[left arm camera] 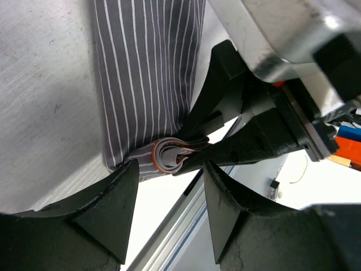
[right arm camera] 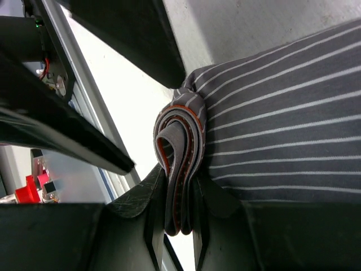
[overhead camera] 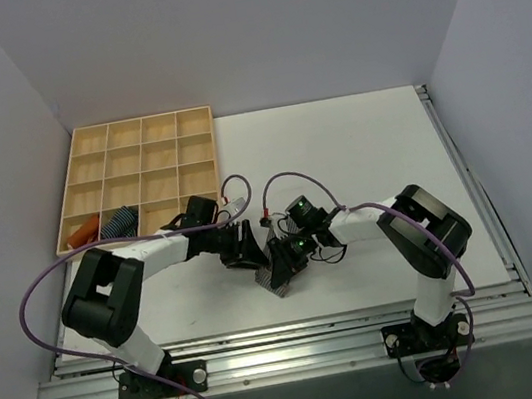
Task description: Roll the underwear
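The underwear (overhead camera: 278,276) is a small grey cloth with thin white stripes and an orange-lined grey waistband, lying near the table's front middle. In the right wrist view its waistband end (right arm camera: 179,141) is rolled into a tight coil, and my right gripper (right arm camera: 183,179) is shut on that coil. The rest of the cloth (right arm camera: 282,130) spreads flat away from it. My left gripper (left arm camera: 170,167) is open, its fingers (left arm camera: 115,197) straddling empty space just short of the coil (left arm camera: 169,157). In the top view both grippers, the left (overhead camera: 243,249) and the right (overhead camera: 290,253), meet over the cloth.
A wooden grid tray (overhead camera: 139,125) stands at the back left. It holds a blue striped roll (overhead camera: 120,221) and an orange cloth (overhead camera: 80,232) in its near-left cells. The table's metal front rail (overhead camera: 290,353) runs close in front of the cloth.
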Motion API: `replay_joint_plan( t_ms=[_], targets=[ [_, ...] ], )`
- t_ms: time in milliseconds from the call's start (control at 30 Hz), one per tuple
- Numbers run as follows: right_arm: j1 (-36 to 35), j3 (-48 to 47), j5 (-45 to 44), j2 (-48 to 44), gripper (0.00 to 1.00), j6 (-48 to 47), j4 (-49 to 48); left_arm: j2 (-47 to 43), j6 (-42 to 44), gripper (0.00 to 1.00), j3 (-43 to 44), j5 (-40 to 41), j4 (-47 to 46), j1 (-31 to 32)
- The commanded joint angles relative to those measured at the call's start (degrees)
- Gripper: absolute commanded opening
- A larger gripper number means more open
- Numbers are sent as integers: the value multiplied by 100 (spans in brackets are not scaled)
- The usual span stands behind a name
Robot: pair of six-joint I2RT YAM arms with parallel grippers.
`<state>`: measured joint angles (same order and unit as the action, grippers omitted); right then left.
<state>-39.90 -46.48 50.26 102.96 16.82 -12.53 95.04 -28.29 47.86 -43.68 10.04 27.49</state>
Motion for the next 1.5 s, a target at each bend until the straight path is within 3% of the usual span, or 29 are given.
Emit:
replay_joint_plan(
  t_ms=[0, 367, 500, 567, 633, 700, 767, 1067, 1267, 1300, 1367, 1400, 1467],
  targets=[
    [44, 60, 142, 111, 0, -56, -109, 207, 26, 58, 13, -228, -397, 55],
    [96, 78, 230, 154, 0, 14, -285, 427, -115, 55, -119, -88, -626, 354],
    [114, 51, 230, 181, 0, 23, -293, 550, -124, 37, -101, -35, -556, 363],
    [114, 34, 134, 198, 0, 23, -223, 655, -132, 23, -110, 0, -504, 363],
    [123, -10, 2, 181, 8, 32, -153, 691, -150, 11, -110, 70, -451, 363],
    [123, 16, -130, 102, 21, 93, -162, 717, -159, 5, -119, 149, -416, 363],
    [123, 69, -279, 14, 25, 137, -179, 743, -133, 2, -92, 228, -293, 363],
    [167, 69, -886, -434, 32, 190, -3, 945, 8, 2, 110, 360, -20, 372],
    [176, 209, -886, -469, 22, 155, 14, 954, 34, 2, 224, 579, 182, 372],
    [167, 262, -895, -487, 14, 172, -55, 954, 34, 2, 242, 589, 217, 372],
    [175, 376, -886, -487, 1, 295, -170, 911, 8, 7, 303, 650, 305, 372],
    [184, 481, -869, -452, 0, 357, -301, 858, -27, 10, 321, 694, 340, 372],
    [254, 534, -589, -251, 0, 497, -442, 656, -71, 31, 338, 860, 428, 354]
  ],
)
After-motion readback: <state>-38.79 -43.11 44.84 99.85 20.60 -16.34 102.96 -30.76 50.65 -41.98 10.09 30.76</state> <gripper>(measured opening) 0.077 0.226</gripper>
